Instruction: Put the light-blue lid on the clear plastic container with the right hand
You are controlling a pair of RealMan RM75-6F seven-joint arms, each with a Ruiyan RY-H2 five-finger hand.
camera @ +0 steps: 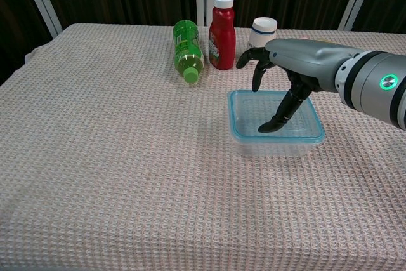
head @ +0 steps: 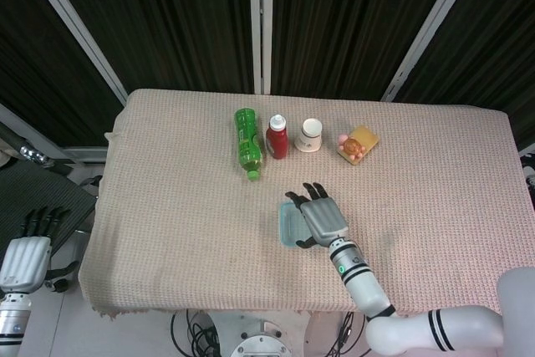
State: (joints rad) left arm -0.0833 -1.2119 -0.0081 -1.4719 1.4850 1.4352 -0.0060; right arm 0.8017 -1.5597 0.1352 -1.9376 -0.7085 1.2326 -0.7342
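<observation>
The clear plastic container (camera: 248,145) stands in the middle of the table with the light-blue lid (camera: 252,116) lying flat on it. In the head view only the lid's left strip (head: 287,227) shows past the hand. My right hand (camera: 297,63) hovers palm down over the lid's rear half with its fingers spread and holds nothing. Its thumb points down to the lid's top; I cannot tell whether it touches. From above, the right hand (head: 322,217) covers most of the container. My left hand (head: 27,255) hangs off the table at the lower left, fingers apart and empty.
Along the far side stand a row of things: a green bottle (camera: 187,52) lying on its side, an upright red sauce bottle (camera: 222,28), a white cup (camera: 262,28) upside down, and a small toy on a yellow pad (head: 357,145). A woven cloth (camera: 114,157) covers the table.
</observation>
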